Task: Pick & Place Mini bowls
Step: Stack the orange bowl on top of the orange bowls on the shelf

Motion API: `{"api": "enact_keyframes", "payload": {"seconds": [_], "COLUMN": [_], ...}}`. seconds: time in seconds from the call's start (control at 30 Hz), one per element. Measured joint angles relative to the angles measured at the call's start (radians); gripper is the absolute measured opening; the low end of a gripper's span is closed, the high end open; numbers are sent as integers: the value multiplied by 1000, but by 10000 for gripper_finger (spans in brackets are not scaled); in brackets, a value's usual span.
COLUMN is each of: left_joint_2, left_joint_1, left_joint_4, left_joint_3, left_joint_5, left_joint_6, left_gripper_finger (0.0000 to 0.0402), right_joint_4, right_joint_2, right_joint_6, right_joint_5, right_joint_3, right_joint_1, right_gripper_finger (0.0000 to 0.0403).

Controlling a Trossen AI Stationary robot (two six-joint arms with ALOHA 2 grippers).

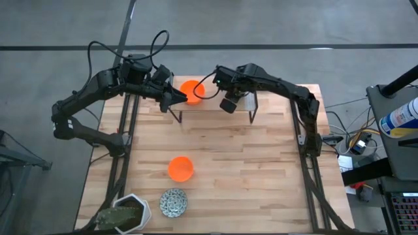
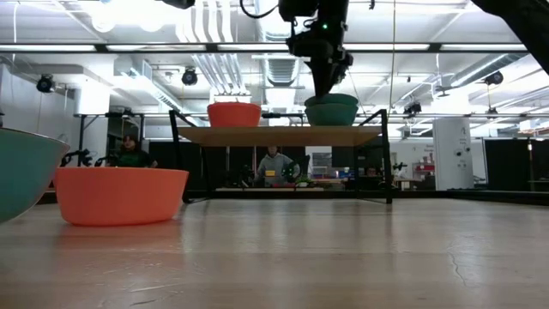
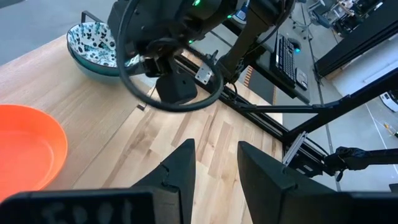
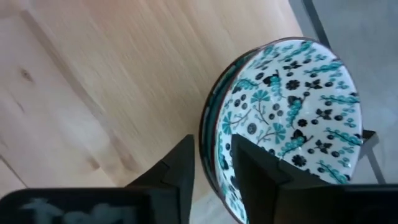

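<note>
A wooden shelf (image 2: pixel 283 136) on black legs stands along the table's far side. On it sit an orange mini bowl (image 1: pixel 192 91) (image 2: pixel 234 114) and a mini bowl with a teal outside and a speckled teal-and-black pattern inside (image 2: pixel 331 110) (image 4: pixel 292 99). My right gripper (image 1: pixel 228 102) (image 4: pixel 212 155) is letting go of the patterned bowl's rim. My left gripper (image 1: pixel 177 99) (image 3: pixel 216 163) hovers open just left of the shelf's orange bowl (image 3: pixel 25 149). Another orange bowl (image 1: pixel 181 168) and another patterned bowl (image 1: pixel 174 202) rest on the table near its front. My right gripper is opening around the patterned bowl's rim (image 4: pixel 210 134), on the side toward the orange bowl. One finger (image 4: pixel 255 171) is inside the bowl and the other (image 4: pixel 177 171) outside, coming from above. The bowl sits tilted inside another teal bowl on the shelf.
A white hexagonal plant pot (image 1: pixel 128 210) stands at the table's near left corner. Black frame rails (image 1: pixel 124 150) (image 1: pixel 307 163) run along both sides. Bare wood lies between the shelf and the front bowls. People sit in the room beyond (image 2: pixel 273 165).
</note>
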Motion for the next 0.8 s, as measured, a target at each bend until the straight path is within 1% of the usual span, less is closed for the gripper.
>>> {"api": "enact_keyframes", "payload": {"seconds": [0.23,0.33,0.47,0.63,0.8], "left_joint_2": [0,0,1,1,6], "left_joint_1": [-4,-21,-59,-134,-189], "left_joint_4": [-42,-91,-139,-171,-165], "left_joint_3": [0,0,-31,-127,-257], "left_joint_5": [24,33,34,34,33], "left_joint_6": [-24,-26,-65,-50,-36], "left_gripper_finger": [112,112,112,112,112], "right_joint_4": [8,28,80,147,198], "right_joint_2": [-61,-92,-126,-152,-190], "right_joint_6": [21,21,22,41,53], "right_joint_5": [-4,-4,-4,-4,-4], "right_joint_3": [0,1,1,1,2], "right_joint_1": [32,57,93,136,189], "right_gripper_finger": [132,136,137,137,131]}}
